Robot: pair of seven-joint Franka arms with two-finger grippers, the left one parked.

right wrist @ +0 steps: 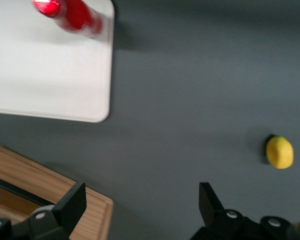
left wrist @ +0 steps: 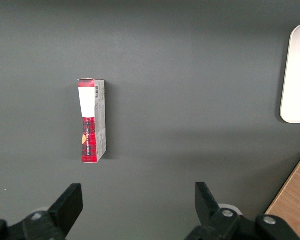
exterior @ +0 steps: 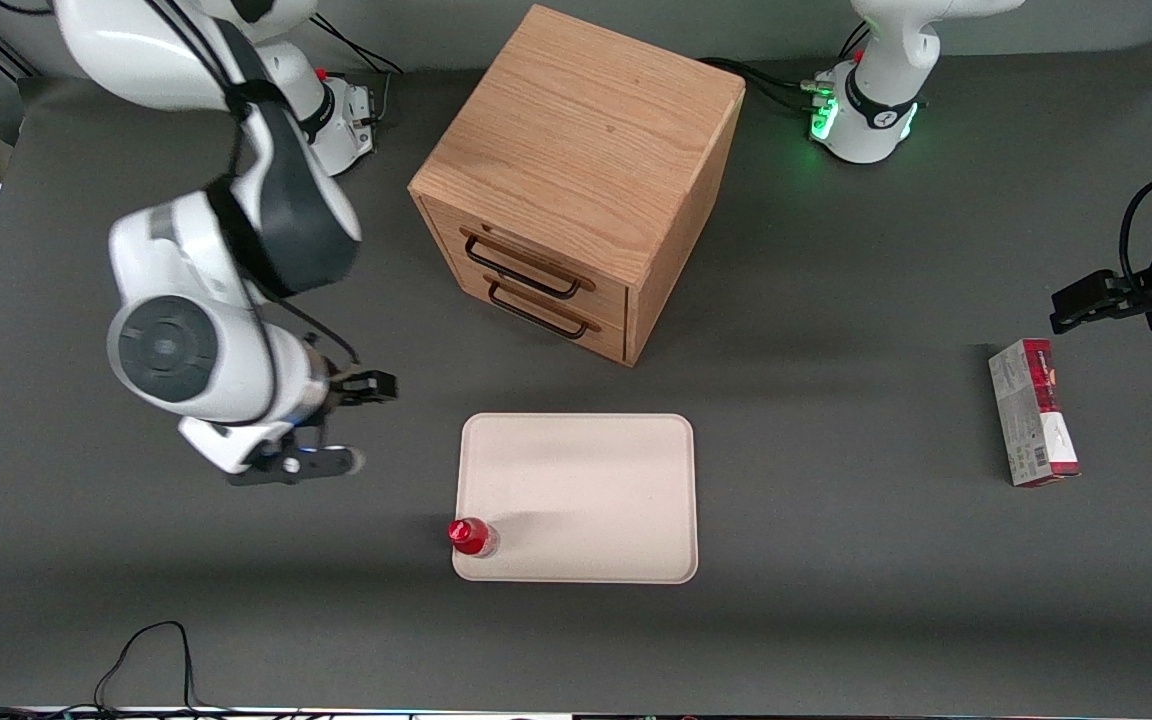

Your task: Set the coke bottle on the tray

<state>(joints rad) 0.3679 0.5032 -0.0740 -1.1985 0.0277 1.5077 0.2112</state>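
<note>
The coke bottle, small and red with a red cap, stands upright on the cream tray, in the tray's corner nearest the front camera and toward the working arm's end. My right gripper hangs open above the bare table beside the tray, toward the working arm's end, apart from the bottle and holding nothing. The right wrist view shows the gripper with its jaws wide apart over grey table, and the bottle on the tray.
A wooden drawer cabinet stands farther from the front camera than the tray. A red-and-grey carton lies toward the parked arm's end. A yellow lemon sits on the table near my gripper. A black cable loops at the table's near edge.
</note>
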